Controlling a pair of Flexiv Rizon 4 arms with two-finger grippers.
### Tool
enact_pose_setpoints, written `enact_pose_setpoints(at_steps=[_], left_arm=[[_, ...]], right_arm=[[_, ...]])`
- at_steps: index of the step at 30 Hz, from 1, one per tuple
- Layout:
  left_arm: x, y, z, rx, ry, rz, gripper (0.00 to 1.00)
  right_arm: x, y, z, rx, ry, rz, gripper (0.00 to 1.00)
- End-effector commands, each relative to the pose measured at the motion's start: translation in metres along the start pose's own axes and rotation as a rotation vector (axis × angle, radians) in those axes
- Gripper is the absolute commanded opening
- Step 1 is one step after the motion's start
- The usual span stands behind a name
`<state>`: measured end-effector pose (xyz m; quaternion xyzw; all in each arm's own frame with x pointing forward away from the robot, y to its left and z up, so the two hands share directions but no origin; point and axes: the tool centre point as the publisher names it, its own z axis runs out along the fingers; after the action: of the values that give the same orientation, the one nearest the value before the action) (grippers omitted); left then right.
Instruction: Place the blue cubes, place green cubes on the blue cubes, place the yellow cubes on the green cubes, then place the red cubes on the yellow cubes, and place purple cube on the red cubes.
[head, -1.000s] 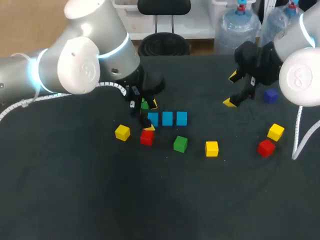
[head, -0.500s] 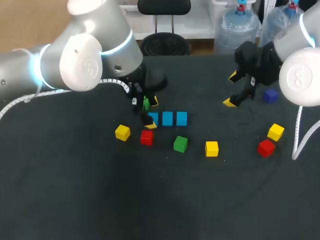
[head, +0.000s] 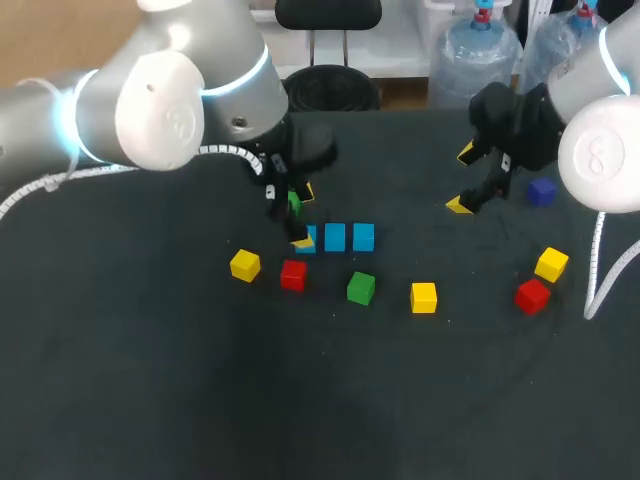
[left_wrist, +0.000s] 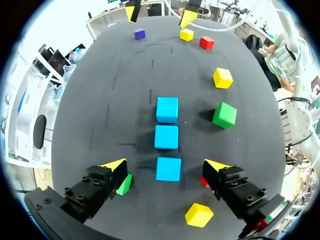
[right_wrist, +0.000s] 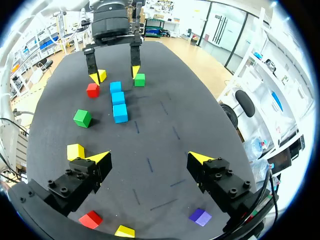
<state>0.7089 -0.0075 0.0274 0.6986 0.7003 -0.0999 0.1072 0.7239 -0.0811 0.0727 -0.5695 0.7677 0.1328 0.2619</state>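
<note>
Three blue cubes (head: 334, 237) — one row

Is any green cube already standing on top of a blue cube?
No, the three blue cubes have bare tops, and the green cubes sit on the table beside them.

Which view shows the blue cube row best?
Left wrist view: all three blue cubes show large and unobstructed. Head view: the left gripper covers part of one end cube. Right wrist view: all three visible, but far off and small.
</note>
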Motion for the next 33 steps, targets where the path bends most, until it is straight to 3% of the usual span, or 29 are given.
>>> enact_pose_setpoints(at_steps=[1, 7, 14, 20, 33], left_arm=[[0.004, -0.003, -0.004, -0.012, -0.002, -0.011, 1.00], [0.009, 0.008, -0.004, -0.006, 0.025, 0.008, 1.00], [0.005, 0.021, -0.004, 0.011, 0.070, 0.149, 1.00], [-0.001, 0.032, -0.006, 0.021, 0.081, 0.200, 1.00], [0.006, 0.054, 0.003, 0.045, 0.081, 0.219, 1.00]], right_arm=[[0.000, -0.001, 0.001, -0.003, -0.002, -0.001, 1.00], [0.000, -0.001, 0.001, -0.003, -0.002, -0.001, 1.00], [0.000, -0.001, 0.001, -0.003, -0.002, -0.001, 1.00], [0.000, -0.001, 0.001, -0.003, -0.002, -0.001, 1.00], [0.000, -0.001, 0.001, -0.003, -0.002, -0.001, 1.00]])
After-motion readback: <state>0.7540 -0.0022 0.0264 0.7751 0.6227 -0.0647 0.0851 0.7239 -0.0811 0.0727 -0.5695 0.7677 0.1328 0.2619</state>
